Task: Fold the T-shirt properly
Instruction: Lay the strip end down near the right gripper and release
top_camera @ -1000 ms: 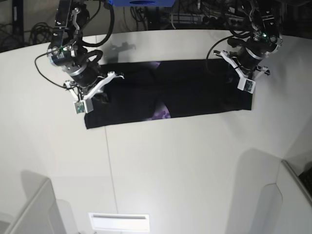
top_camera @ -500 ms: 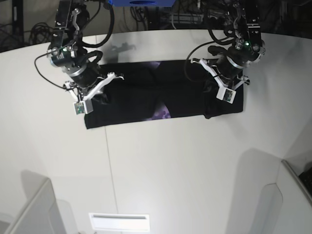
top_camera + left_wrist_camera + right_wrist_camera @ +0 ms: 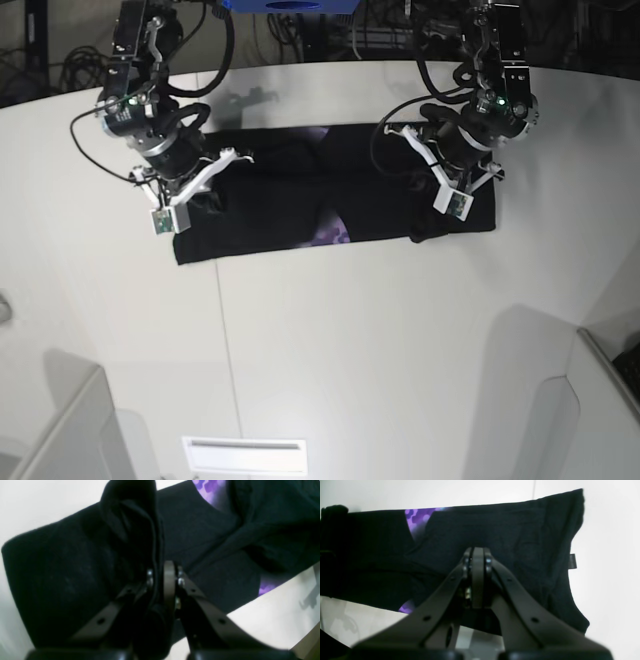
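The shirt lies as a long black band across the far half of the bench, purple print showing at its middle. The step in hand looks like the end-over-end fold: the left end effector is clamped on a bunched layer of one end, lifted over the band. The right end effector is closed and empty, poised over the other end. Next, the held end should travel across, then release flat with edges matched.
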You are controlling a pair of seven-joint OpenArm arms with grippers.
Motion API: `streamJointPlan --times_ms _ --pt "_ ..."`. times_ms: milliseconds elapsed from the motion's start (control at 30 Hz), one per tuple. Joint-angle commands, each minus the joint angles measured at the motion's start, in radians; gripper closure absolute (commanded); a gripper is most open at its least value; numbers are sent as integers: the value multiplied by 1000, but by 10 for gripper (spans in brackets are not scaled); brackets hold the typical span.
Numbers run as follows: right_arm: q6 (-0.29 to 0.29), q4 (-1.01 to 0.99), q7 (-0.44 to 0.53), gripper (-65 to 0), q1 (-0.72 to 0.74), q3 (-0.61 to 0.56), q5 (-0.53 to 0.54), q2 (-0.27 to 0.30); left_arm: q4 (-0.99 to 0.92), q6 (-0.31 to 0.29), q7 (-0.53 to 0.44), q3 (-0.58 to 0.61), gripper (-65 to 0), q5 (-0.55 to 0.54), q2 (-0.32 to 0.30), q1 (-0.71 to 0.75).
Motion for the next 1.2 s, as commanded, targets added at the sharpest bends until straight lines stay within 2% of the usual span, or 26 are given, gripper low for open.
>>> streamJointPlan --times_ms 0,267,433,1167 --pt "0 19 23 0 7 2 10 0 15 -3 -18 1 0 -13 -2 -9" --pt "0 19 23 0 7 2 10 0 14 -1 -18 56 0 -7 -2 -9" --pt "0 19 23 0 6 2 10 0 -22 43 -18 62 0 -15 11 -14" --pt "0 19 23 0 6 2 10 0 -61 43 -18 62 0 -15 17 -34"
